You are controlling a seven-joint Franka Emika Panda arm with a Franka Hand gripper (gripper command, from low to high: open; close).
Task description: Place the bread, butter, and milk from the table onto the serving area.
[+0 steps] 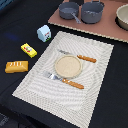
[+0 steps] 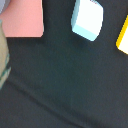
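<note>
In the exterior view the bread point(image 1: 16, 66), an orange ridged loaf, lies on the dark table at the exterior view's left. The yellow butter packet point(image 1: 29, 50) lies just beyond it, and the white and light-blue milk carton point(image 1: 44, 33) stands further back. All three are off the striped placemat point(image 1: 95, 65), whose round tan plate point(image 1: 67, 65) is bare. The wrist view shows the milk point(image 2: 87, 20) from above and an edge of the butter point(image 2: 123, 35). A gripper finger shows at the wrist view's left edge.
A fork point(image 1: 57, 76) and a knife point(image 1: 80, 56) with orange handles lie on the placemat beside the plate. A brown board point(image 1: 100, 25) at the back carries two grey pots point(image 1: 70, 10) point(image 1: 92, 11). A bowl point(image 1: 123, 17) sits at the exterior view's right edge. The board's corner shows in the wrist view point(image 2: 22, 20).
</note>
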